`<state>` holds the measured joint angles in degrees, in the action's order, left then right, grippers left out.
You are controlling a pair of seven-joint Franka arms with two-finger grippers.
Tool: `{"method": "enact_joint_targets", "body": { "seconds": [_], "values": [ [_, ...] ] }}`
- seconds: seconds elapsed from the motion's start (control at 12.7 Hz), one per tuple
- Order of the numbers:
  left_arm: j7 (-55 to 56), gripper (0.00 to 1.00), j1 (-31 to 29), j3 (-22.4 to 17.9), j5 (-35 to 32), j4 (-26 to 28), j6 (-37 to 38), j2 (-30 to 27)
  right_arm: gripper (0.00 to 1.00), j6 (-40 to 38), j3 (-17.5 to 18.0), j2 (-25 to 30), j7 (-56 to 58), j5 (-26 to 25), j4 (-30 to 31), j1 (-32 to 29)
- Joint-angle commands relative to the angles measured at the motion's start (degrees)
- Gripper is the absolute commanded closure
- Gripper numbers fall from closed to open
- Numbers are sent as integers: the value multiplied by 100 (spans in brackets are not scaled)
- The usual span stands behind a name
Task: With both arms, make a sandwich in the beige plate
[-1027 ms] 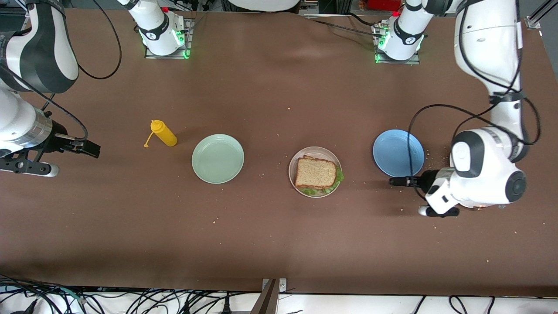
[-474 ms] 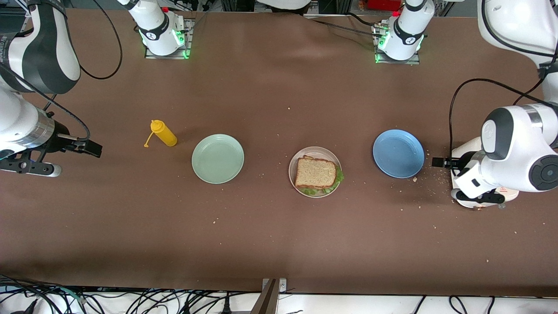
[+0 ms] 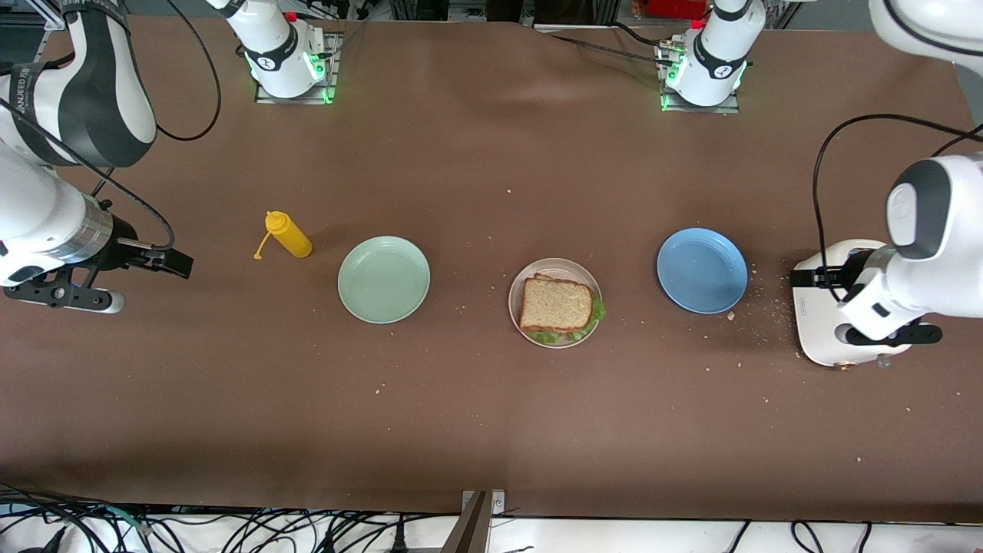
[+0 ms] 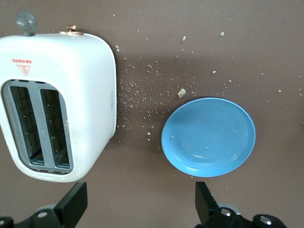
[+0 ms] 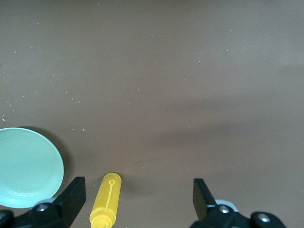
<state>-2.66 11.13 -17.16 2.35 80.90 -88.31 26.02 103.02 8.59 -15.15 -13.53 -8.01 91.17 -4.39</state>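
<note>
- Moved since earlier frame: left gripper (image 4: 141,204), from beside the blue plate (image 3: 702,269) to over the white toaster (image 3: 825,319); fingers apart, empty.
- Right gripper (image 5: 138,202): near the yellow bottle (image 3: 288,234), fingers apart, empty.
- Beige plate (image 3: 577,271): holds sandwich (image 3: 557,306), between blue plate and mint-green plate (image 3: 383,279).

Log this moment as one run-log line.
sandwich: assembled on round beige plate | left gripper: open, over white toaster | right gripper: open, near yellow squeeze bottle
</note>
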Motion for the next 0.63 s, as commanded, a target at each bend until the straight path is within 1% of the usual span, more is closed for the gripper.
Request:
{"method": "enact_joint_targets", "body": {
  "seconds": [0.0, 0.08, 0.32, 0.47, 0.55],
  "values": [
    [72, 0, -348, 546, -557, 653, 25, -824, 0, -1, 20, 12, -89, -7, -20, -1],
    [64, 0, -348, 643, -743, 890, -1, -1079, 0, 8, 20, 12, -89, -7, -20, -1],
    [-15, 0, -419, 679, -744, 1269, -2, -1694, 0, -1, 20, 12, -89, -7, -11, -1],
    [-24, 0, -541, 793, -675, 1638, -45, -2274, 0, 8, 20, 12, -98, -7, -11, 8],
    [11, 0, -559, 846, -517, 1657, -107, -2442, 0, 8, 20, 12, -98, -7, -3, 8]
  ]
}}
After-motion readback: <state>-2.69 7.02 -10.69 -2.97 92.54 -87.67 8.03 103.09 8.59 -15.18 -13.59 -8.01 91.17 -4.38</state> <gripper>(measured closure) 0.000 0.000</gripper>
